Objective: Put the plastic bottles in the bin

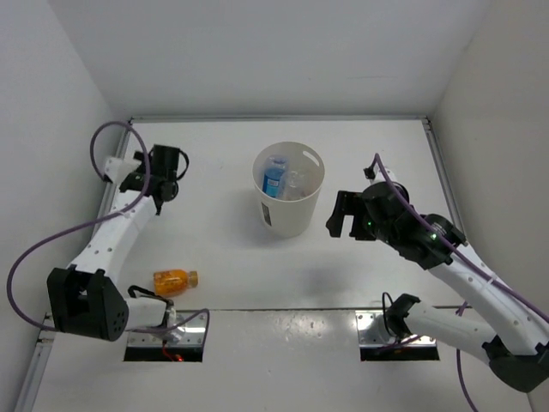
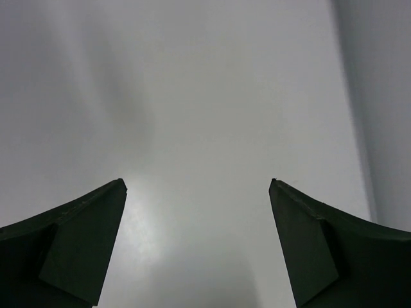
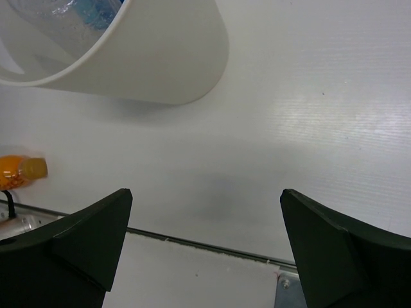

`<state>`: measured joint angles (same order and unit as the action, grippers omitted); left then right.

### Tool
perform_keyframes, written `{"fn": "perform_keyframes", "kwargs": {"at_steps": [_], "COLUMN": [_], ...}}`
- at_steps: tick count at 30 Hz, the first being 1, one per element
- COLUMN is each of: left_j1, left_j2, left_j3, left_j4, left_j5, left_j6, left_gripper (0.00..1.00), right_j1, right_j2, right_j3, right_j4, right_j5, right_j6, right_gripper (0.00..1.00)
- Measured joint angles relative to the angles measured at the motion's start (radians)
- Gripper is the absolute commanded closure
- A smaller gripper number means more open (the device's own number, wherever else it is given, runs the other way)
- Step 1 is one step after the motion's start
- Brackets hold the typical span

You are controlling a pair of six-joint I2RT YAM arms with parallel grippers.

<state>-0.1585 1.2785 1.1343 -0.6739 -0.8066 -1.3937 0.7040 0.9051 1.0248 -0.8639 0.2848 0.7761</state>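
Note:
The cream-white bin (image 1: 290,220) stands upright mid-table. Inside it lie a blue-liquid bottle (image 1: 274,178) and at least one clear bottle (image 1: 298,182). A short orange bottle (image 1: 175,279) lies on its side near the front left, close to the left arm's base. My left gripper (image 1: 169,190) hangs open and empty at the far left, well away from the bin; its wrist view shows only bare white surface between the fingers (image 2: 77,237). My right gripper (image 1: 343,223) is open and empty just right of the bin (image 3: 160,58). The orange bottle (image 3: 19,170) lies at the left edge of that view.
White walls enclose the table on three sides. A seam (image 3: 212,244) runs across the table near the front edge, with metal mounting plates (image 1: 396,336) at the arm bases. Purple cables (image 1: 51,245) loop beside the left arm.

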Motion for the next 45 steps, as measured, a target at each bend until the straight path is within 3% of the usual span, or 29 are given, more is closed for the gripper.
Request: {"fn": "perform_keyframes", "kwargs": {"at_steps": [6,9,14,28,36,45], "left_j1": [0.048,0.051,0.053,0.033,0.005,0.001], "left_j2": [0.003,0.003,0.046,0.045,0.011,0.005], "left_j3": [-0.188,-0.202,-0.171,-0.166,-0.249,-0.387], "left_j4": [-0.274,-0.359,-0.466,-0.590,-0.600,-0.595], "left_j5": [0.223,0.299,0.348,0.425,0.462,0.480], "left_j6": [-0.296,-0.359,-0.392,-0.422,-0.453,-0.478], "left_gripper": [0.00,0.08,0.10,0.00,0.00,0.00], "right_j1": [0.000,0.000,0.000,0.000,0.000,0.000], "right_j2": [0.028,0.030,0.031,0.081,0.157,0.122], "right_j3": [-0.003,-0.013,-0.032,-0.086,-0.086,-0.111], "right_j4": [0.006,0.006,0.002,0.000,-0.002,-0.008], "right_j5": [-0.010,-0.011,-0.017,-0.044,-0.059,-0.063], "right_j6": [-0.008,-0.009,-0.010,-0.026,-0.070,-0.077], "right_gripper": [0.00,0.00,0.00,0.00,0.00,0.00]}}
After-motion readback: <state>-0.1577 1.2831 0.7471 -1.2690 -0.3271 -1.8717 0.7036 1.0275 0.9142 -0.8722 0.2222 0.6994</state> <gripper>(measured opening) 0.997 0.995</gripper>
